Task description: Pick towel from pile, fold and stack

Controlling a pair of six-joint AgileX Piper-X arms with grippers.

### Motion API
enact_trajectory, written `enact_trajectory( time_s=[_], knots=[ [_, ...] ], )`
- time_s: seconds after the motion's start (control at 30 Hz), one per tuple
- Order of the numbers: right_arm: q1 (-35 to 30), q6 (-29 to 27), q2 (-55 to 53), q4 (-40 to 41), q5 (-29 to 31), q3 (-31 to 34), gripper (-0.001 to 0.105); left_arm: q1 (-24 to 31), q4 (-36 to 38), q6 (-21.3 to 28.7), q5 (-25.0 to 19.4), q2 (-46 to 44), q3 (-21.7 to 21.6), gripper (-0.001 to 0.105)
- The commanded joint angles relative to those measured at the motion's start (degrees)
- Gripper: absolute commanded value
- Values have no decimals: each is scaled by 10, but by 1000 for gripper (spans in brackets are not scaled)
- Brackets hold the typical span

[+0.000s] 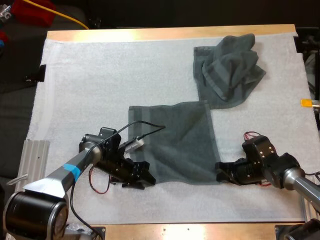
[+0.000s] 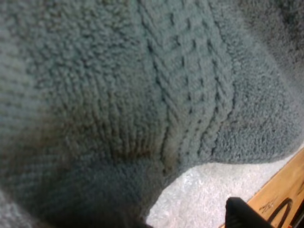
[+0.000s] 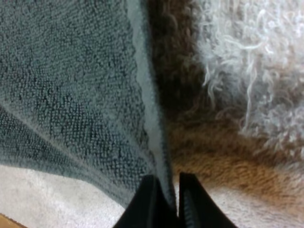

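Spread towel (image 1: 175,140), dark grey-green, flat on white mat (image 1: 100,75); outline close to square from the high view, so no clear long axis; near edge running left to right. Left gripper (image 1: 142,178) at near left corner of spread towel, right gripper (image 1: 220,172) at near right corner, each arm level with its own corner and neither nearer than the other; bulk of cloth lying beyond both, toward far edge. Right gripper clenched on hem of near right corner: black fingers (image 3: 148,204) pressing from both sides, pale hem running down into narrow gap between them. Left gripper buried against pile of cloth at its corner; grip there not to be told. Crumpled towel (image 1: 227,70) heaped at far right corner of spread towel, touching or overlapping it. Likely step in hand: pinching both near corners for first fold, near edge to be carried over toward far edge.
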Motion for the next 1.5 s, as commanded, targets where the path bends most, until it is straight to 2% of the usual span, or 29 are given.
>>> enact_trajectory(
  time_s=[0.0, 0.1, 0.27, 0.47, 0.6, 0.83, 0.97, 1.07, 1.3, 1.47],
  knots=[
    [0, -7, -5, 5, -9, 1, 1, -3, -5, -2, -18, 6, 2, 46],
    [0, -7, -5, 5, -9, 1, 1, -3, -5, 1, -21, 6, 2, 34],
    [0, -7, -5, 5, -12, 1, 1, -3, 9, 24, -31, 1, 2, 1],
    [0, -7, -43, 37, -9, -4, 1, -3, 73, 90, -74, -49, 2, 0],
    [0, -7, -89, 70, -9, -4, 1, -3, 130, 131, -79, -98, 2, 0],
    [6, -20, -172, 156, -12, -4, 1, -3, 194, 145, -95, -189, 2, 0],
    [46, -23, -218, 199, -8, -4, 1, -3, 234, 157, -95, -244, 2, 0],
    [89, 9, -243, 204, -5, -4, 1, -3, 266, 165, -95, -279, 2, 0],
    [161, 99, -275, 179, 27, -4, 1, -3, 281, 173, -76, -319, 2, 0],
    [159, 152, -270, 107, 33, -4, 1, -3, 226, 145, 3, -291, 2, 0]
  ],
)
